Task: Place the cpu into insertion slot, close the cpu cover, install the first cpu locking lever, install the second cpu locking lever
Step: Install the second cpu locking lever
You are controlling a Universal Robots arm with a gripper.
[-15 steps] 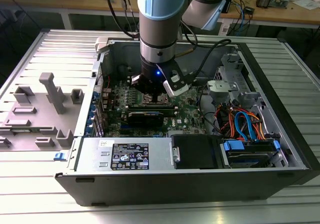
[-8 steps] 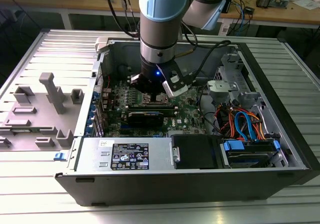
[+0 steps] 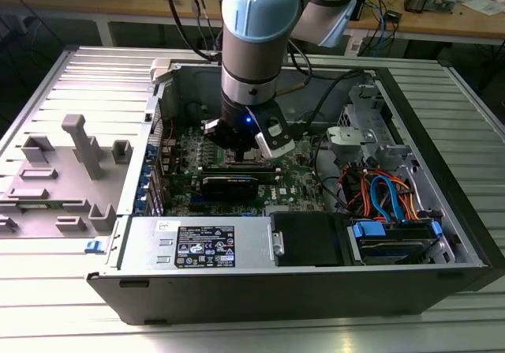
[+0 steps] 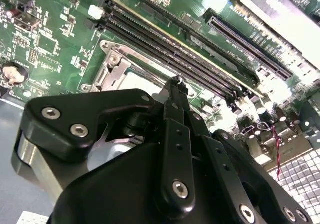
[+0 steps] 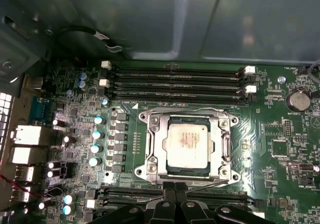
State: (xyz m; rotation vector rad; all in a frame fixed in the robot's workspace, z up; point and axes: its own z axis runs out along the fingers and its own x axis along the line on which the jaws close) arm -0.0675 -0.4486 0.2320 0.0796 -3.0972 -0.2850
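Silvery-grey cpu (image 5: 187, 144) sits flat in the insertion slot (image 5: 156, 149) on the green motherboard (image 5: 280, 159), cpu cover (image 5: 224, 145) down around it, chip top visible through the window. Lever state hard to make out; a thin wire runs along the socket edge nearest the gripper. Gripper (image 5: 175, 188) hovers just beside that edge, fingers (image 4: 176, 91) pinched together, nothing between them. Second wrist view: fingers block most of the socket. Exterior view: arm (image 3: 251, 37) hides the socket inside the open computer case (image 3: 316, 290).
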